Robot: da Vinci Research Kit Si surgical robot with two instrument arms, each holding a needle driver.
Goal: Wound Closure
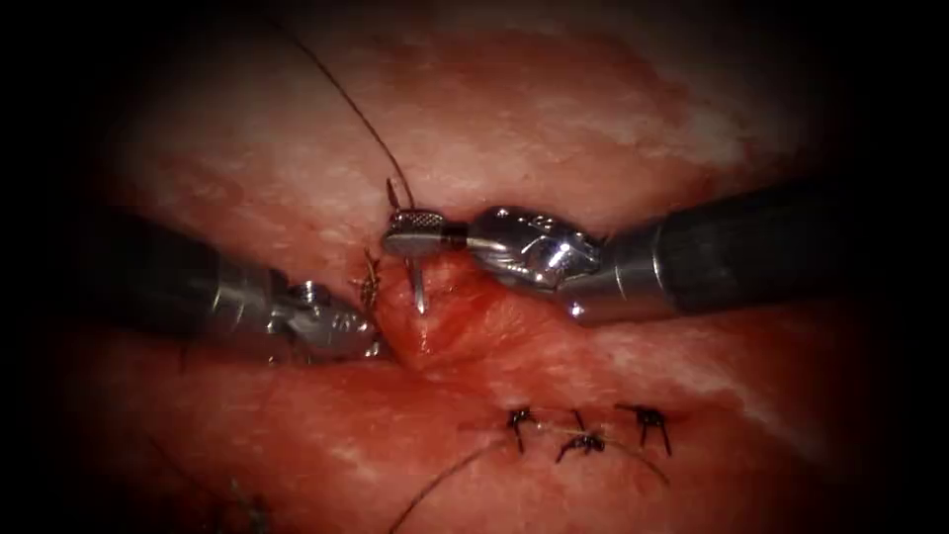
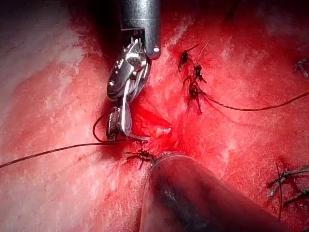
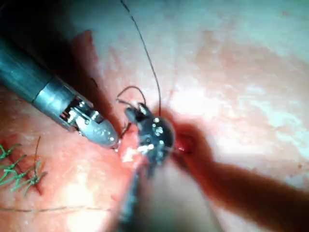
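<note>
Right tool [image 1: 413, 233] jaws clamped on needle [image 1: 419, 287], its point hanging below over the cut [image 1: 425, 336]; left tool [image 1: 368, 331] jaw state unclear.

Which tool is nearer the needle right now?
Right. The right tool has its jaws shut on the needle, whose tip points down into the cut. The left tool sits apart, lower on the cut's left side.

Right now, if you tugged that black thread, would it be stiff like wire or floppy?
Probably floppy: the thread trails over the tissue in loose curves. It likely weighs almost nothing, being hair-thin beside the right pincer, which holds the needle. It may be slippery, since the tissue looks wet.
</note>
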